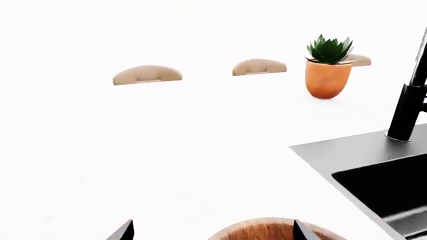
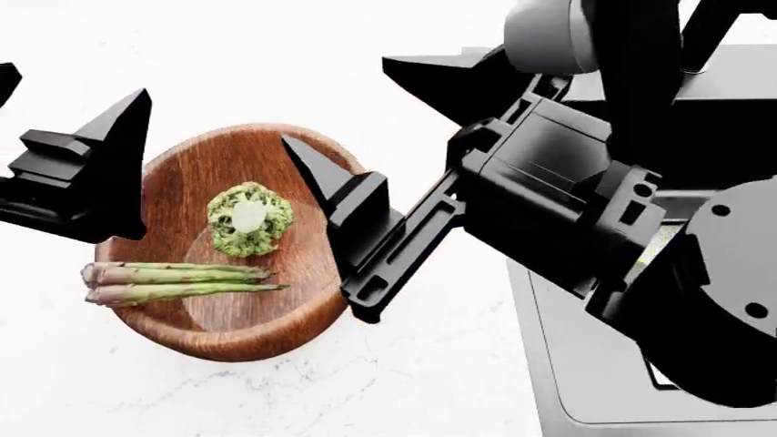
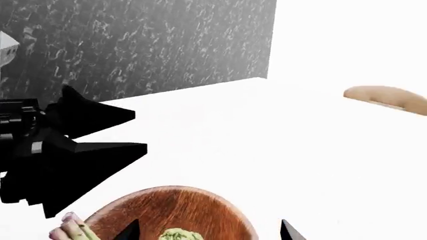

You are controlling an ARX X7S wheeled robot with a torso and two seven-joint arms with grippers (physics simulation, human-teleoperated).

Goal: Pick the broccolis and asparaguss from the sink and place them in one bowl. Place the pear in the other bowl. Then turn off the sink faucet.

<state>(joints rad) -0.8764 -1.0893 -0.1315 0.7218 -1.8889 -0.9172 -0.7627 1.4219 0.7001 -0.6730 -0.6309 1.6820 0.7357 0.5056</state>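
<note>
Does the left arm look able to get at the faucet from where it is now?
Probably yes. The left gripper hangs open over the wooden bowl, empty, and its wrist view shows bare counter leading to the faucet by the sink. However, the right arm lies between them in the head view.

The right arm [image 2: 570, 200] covers most of the sink [image 2: 607, 401] in the head view, so the basin floor and anything lying in it stay partly hidden; a strip of rim shows, right of the wooden bowl [image 2: 182, 182]. The right claw [image 2: 364, 146] overlaps that bowl's right rim, and the left claw [image 2: 73, 164] masks its left rim. In the left wrist view the faucet [image 1: 410, 100] is cut off by the frame edge, its top unseen, and the bowl appears only as a sliver. In the right wrist view the asparagus [image 3: 72, 229] and broccoli [image 3: 180, 235] are cropped at the frame edge.
</note>
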